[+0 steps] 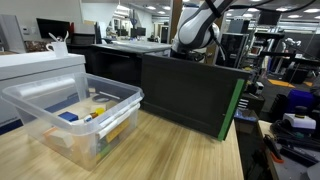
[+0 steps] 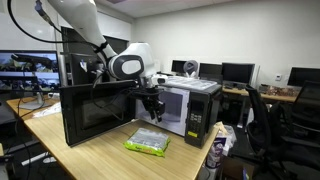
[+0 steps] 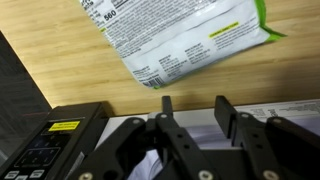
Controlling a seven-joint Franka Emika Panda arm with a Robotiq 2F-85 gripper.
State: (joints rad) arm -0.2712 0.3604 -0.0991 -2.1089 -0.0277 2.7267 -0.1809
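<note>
Claw [image 3: 194, 103]: jaws part-way open with nothing between the fingers. It hangs just in front of the open microwave [image 2: 185, 105].
Bag: the green-and-white snack bag [image 3: 170, 35] lies flat on the table [image 3: 60, 70], free of the claw.
Direction: in an exterior view the bag [image 2: 148, 144] sits below the claw [image 2: 152, 112], close by. In the wrist view it lies ahead of the fingertips.
Long axis: it runs across the wrist view, slightly slanted, roughly along the microwave's front.
Match: the gap between the fingers seems to lie along that length, not across it.
Bag's ends: the green-edged end points to the right of the wrist view.
Nearby: the microwave door [image 2: 95, 112] stands swung open, and the control panel [image 3: 45, 150] is beside the claw.
</note>
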